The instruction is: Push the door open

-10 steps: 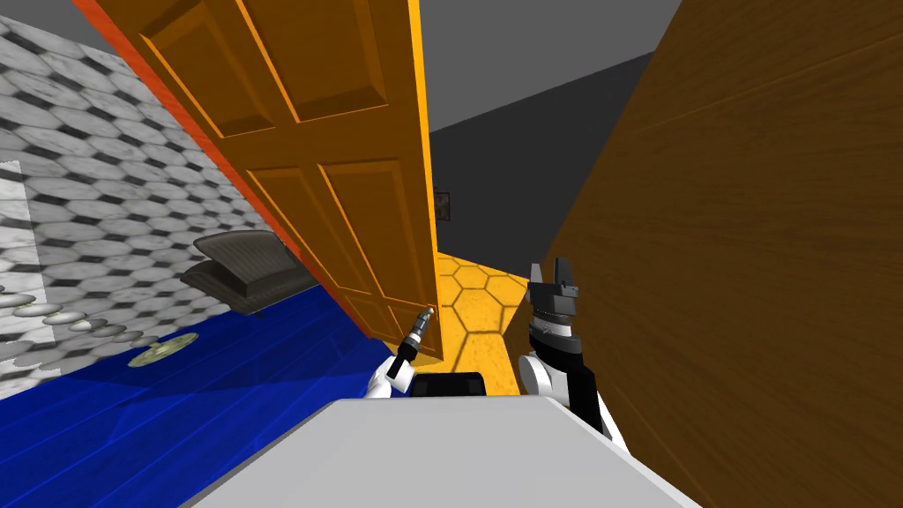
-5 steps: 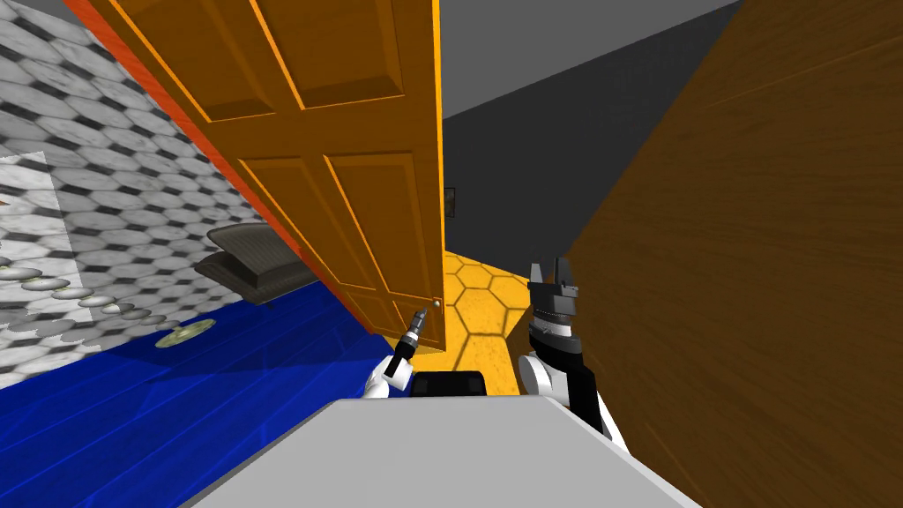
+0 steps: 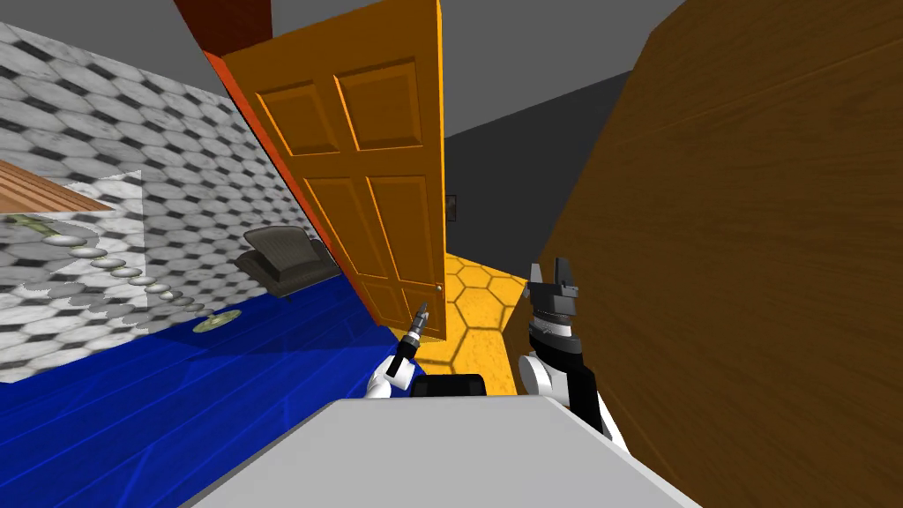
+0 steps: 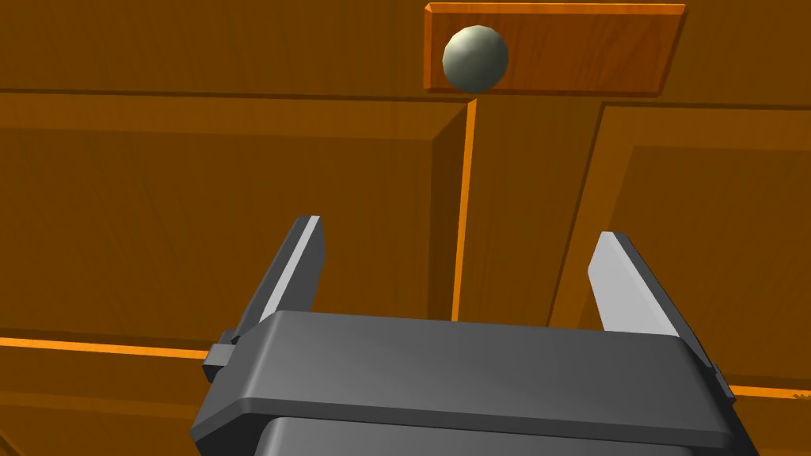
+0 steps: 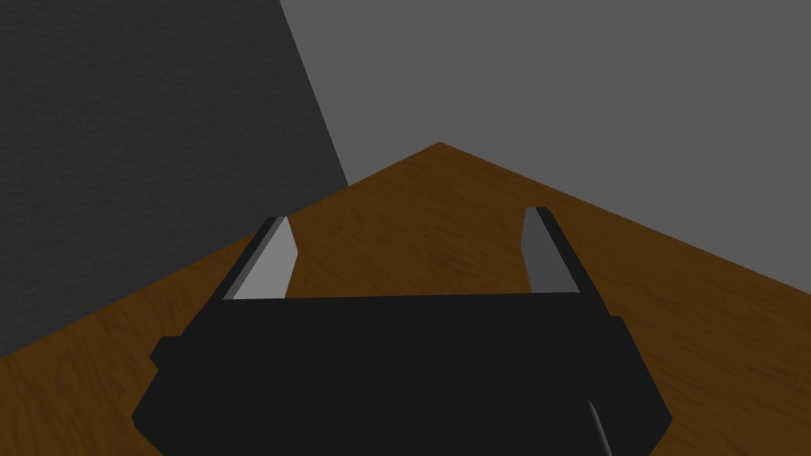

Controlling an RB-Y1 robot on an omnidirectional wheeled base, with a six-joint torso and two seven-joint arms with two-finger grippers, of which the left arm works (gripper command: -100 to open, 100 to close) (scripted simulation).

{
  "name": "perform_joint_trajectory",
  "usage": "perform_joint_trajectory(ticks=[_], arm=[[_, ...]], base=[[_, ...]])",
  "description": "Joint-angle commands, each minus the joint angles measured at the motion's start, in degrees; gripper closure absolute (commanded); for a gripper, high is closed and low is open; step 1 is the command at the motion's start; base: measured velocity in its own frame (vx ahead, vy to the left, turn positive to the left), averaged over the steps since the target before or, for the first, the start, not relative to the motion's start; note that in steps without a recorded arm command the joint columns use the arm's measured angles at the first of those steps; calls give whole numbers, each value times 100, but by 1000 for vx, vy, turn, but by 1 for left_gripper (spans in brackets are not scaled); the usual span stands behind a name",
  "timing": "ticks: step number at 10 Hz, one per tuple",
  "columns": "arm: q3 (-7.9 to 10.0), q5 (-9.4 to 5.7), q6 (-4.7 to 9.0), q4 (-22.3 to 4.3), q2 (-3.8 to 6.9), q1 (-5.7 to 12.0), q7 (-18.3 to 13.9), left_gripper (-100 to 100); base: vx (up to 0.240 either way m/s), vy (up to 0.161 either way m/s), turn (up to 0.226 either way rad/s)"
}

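Door is ajar, its orange panels right in front of the left hand. That hand's fingers are spread wide with nothing between them, and the round grey knob sits just past the tips. Right hand is open and empty too, beside the brown wall.

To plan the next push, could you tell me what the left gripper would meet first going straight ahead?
The left gripper would most likely meet the orange door, beside the round knob rather than on it; how far off is unclear.
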State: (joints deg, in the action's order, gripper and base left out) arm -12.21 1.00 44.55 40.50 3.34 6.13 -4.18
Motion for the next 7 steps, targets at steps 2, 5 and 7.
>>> perform_joint_trajectory(ticks=[2,5,7], arm=[[21,-7,36,-17,28,-4,22,-100],[59,-19,99,-48,37,-10,61,-100],[78,-25,133,-65,25,-14,81,-100]], base=[[104,-45,-23],[198,-46,-22],[171,-66,-22]])
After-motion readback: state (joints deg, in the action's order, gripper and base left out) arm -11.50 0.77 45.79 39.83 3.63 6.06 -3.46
